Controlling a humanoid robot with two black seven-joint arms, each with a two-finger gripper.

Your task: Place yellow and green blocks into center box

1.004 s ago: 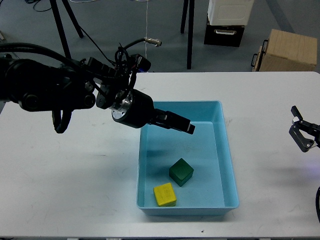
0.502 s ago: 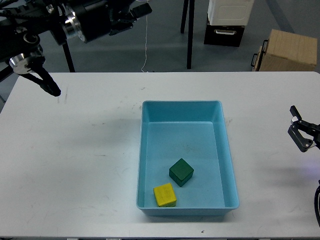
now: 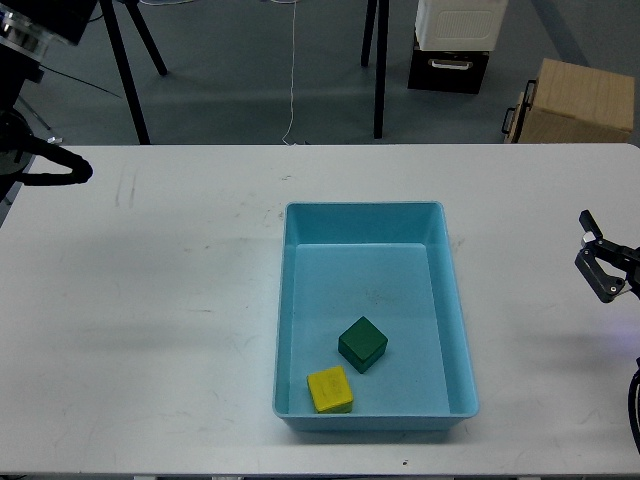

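The light-blue tray (image 3: pixel 360 208) sits on the white table, right of centre. The dark green block (image 3: pixel 362 343) lies inside it near the front. The yellow block (image 3: pixel 329 389) lies just in front and to the left of the green one, in the tray's front left corner. The two blocks sit close together. My right gripper (image 3: pixel 591 246) is at the right edge of the table, open and empty, well away from the tray. Only a dark part of my left arm (image 3: pixel 25 30) shows at the top left corner; its gripper is out of view.
A black cable loop (image 3: pixel 55 168) of the left arm hangs over the table's far left edge. Behind the table stand a white-and-black crate (image 3: pixel 452 40), a tan cardboard box (image 3: pixel 578 100) and black stand legs (image 3: pixel 378 70).
My left arm has swung up and away from over the tray to the top left corner, and its gripper has left the view. The blocks, tray and right gripper have not moved.
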